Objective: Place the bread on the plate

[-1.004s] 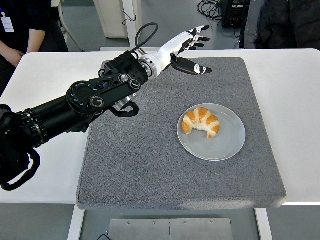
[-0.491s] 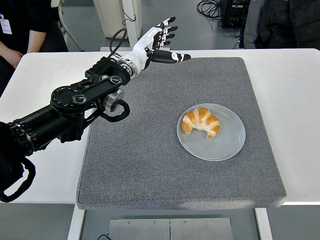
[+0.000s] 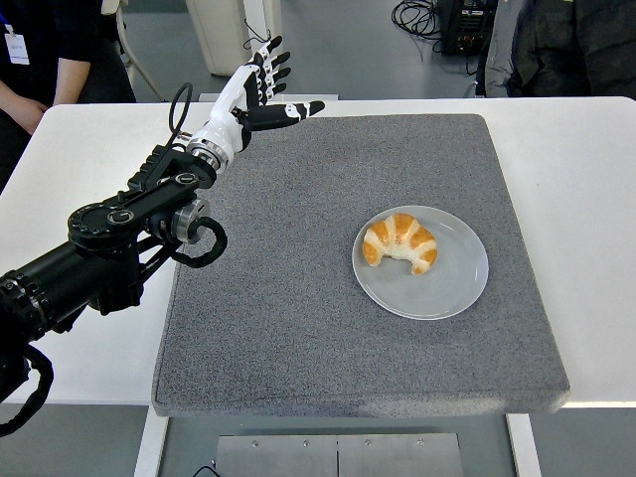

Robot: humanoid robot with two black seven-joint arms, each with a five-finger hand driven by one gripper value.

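Hidden or cut off: from my feed I see only the left arm (image 3: 119, 224); its shoulder end runs out of frame at the lower left, and the counter's (image 3: 581, 199) near edge is partly covered by the grey mat (image 3: 298, 318) that overhangs it.
Hard to make out: the underside of the croissant (image 3: 399, 241) is out of my sight, so I take it to rest flat on the plate, though I can't confirm full contact.
Person: a sleeve and forearm (image 3: 25, 99) show at the top left corner, cropped by the frame; a second dark-clothed figure (image 3: 566, 45) is cut off at the top right.
Left hand (image 3: 256, 89): fingers spread wide and pointing up and away, thumb stuck out to the right over the mat's far left corner.
Left hand contents: nothing; I see no object between the fingers (image 3: 270, 62) or against the palm.
Left hand contact: it appears raised above the surface, touching neither mat nor counter, though the height is hard for me to judge from this high angle.
Croissant position: lying on the plate (image 3: 452, 288), toward its upper left part, curved ends pointing down and right.
Plate position: on the mat, right of centre, well apart from the hand.
Cable: a black loop (image 3: 204, 243) hangs off the forearm near the mat's left edge.
Background: floor cables and dark equipment (image 3: 462, 20) beyond the counter's far edge, only partly in view.
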